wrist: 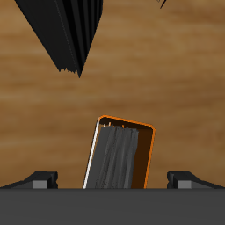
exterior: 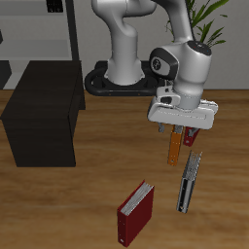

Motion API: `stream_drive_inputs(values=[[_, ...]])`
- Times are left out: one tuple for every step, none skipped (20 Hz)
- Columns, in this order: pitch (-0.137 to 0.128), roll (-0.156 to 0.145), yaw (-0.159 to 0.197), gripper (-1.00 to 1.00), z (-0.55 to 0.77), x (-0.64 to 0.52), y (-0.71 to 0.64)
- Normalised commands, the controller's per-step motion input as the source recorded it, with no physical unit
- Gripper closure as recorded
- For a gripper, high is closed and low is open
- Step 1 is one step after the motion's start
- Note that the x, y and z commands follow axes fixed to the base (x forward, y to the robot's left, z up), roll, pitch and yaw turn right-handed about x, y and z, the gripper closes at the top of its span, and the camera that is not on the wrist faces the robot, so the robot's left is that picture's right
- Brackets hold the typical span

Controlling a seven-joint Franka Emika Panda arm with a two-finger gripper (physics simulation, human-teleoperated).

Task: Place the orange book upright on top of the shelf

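The orange book (exterior: 175, 148) stands upright on the table, directly under my gripper (exterior: 179, 136). In the wrist view the orange book (wrist: 119, 156) shows its dark grey page edges framed by the orange cover. My gripper (wrist: 112, 180) straddles it, and both fingers (wrist: 41, 179) stand clear of the covers with a gap on each side, so it is open. The shelf (exterior: 44, 115), a low black box with a flat top, stands apart from the gripper toward the table's other side.
A black-and-grey book (exterior: 188, 185) stands just in front of the orange book and also shows in the wrist view (wrist: 66, 35). A dark red book (exterior: 136, 214) stands near the front edge. A grey open-frame shelving unit (exterior: 39, 29) is behind the shelf.
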Motion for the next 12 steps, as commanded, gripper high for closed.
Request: stream_drive_inputs(values=[[0.053, 0.013, -0.016, 1.0, -0.15, 0.1, 0.0], [-0.003, -0.046, -0.038, 1.0, -0.06, 0.02, -0.06], [0.008, 0.053, -0.019, 1.0, -0.05, 0.04, 0.05], [0.052, 0.038, -0.018, 1.0, -0.07, 0.07, -0.01], [0.001, -0.027, -0.023, 1.0, -0.02, 0.0, -0.05], [-0.001, 0.024, 0.003, 1.0, -0.01, 0.01, 0.0], [0.044, 0.062, -0.018, 1.0, 0.0, 0.07, -0.1], [0.012, -0.015, -0.011, 1.0, 0.04, 0.02, -0.12], [0.001, 0.022, 0.0, 1.0, 0.06, 0.06, -0.08], [0.022, 0.023, -0.02, 1.0, 0.15, 0.0, -0.21], [0.008, 0.019, 0.016, 1.0, 0.21, 0.02, -0.14], [0.0, 0.0, 0.0, 1.0, -0.01, 0.04, 0.02]])
